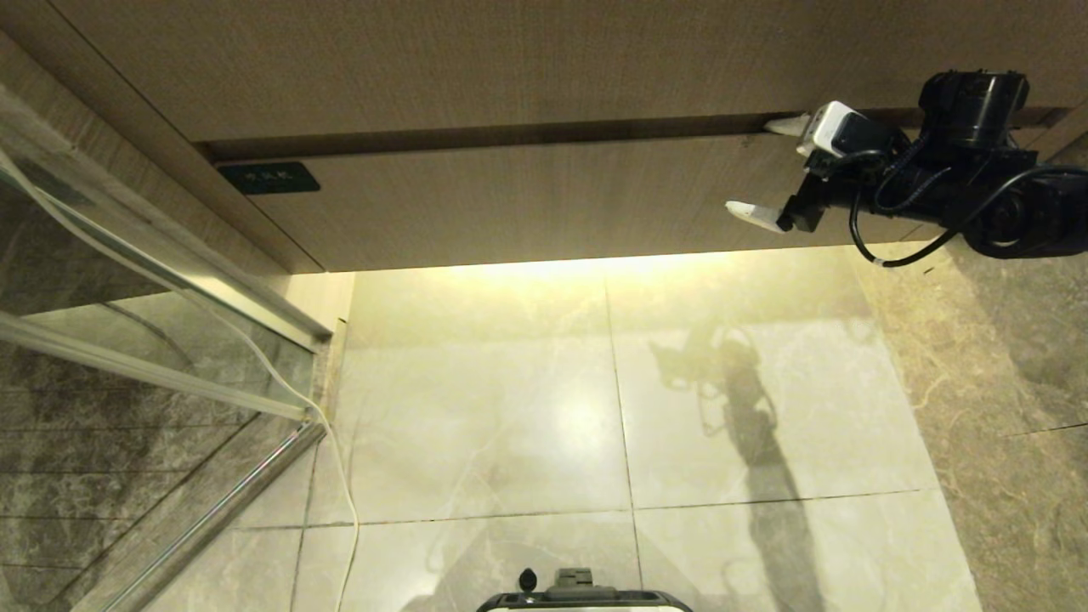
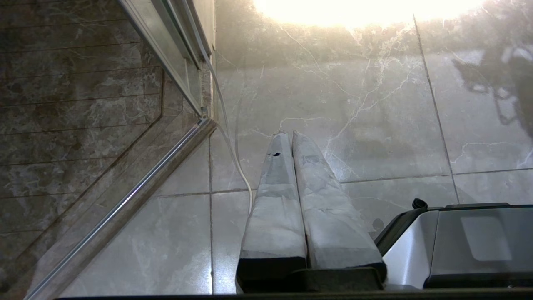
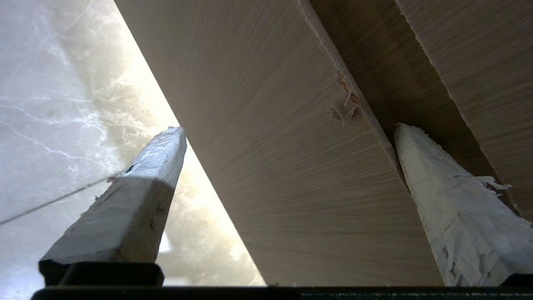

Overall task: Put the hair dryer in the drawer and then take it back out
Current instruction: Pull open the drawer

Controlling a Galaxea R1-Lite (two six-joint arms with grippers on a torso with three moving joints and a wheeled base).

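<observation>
Right gripper (image 1: pixel 769 170): your working arm reaches in from the right at drawer height, wrist turned so the two white-wrapped fingers (image 3: pixel 137 187) stand far apart, one above the other, holding nothing. Upper finger: tip at the dark gap along the top edge of the drawer (image 1: pixel 527 200), near its right end; whether it touches the wood you cannot tell. Lower finger: out in front of the flat drawer front, apart from it. Drawer: shut, light wood-grain front, small dark label (image 1: pixel 269 178) at its left end, chipped veneer (image 3: pixel 345 104) on the top edge close to the upper finger. Plain wood-grain panel (image 1: pixel 476 59) directly above. Hair dryer: not seen in any view. Left gripper (image 2: pixel 287 137): your idle arm hangs low beside the robot's base (image 2: pixel 458 246), fingers pressed together and pointing down at the floor. Floor (image 1: pixel 510 408): glossy pale marble tiles, lit by a warm glow from under the cabinet. Glass shower partition (image 1: pixel 127 340) on the left, with a thin white cable (image 1: pixel 340 476) trailing along its foot.
</observation>
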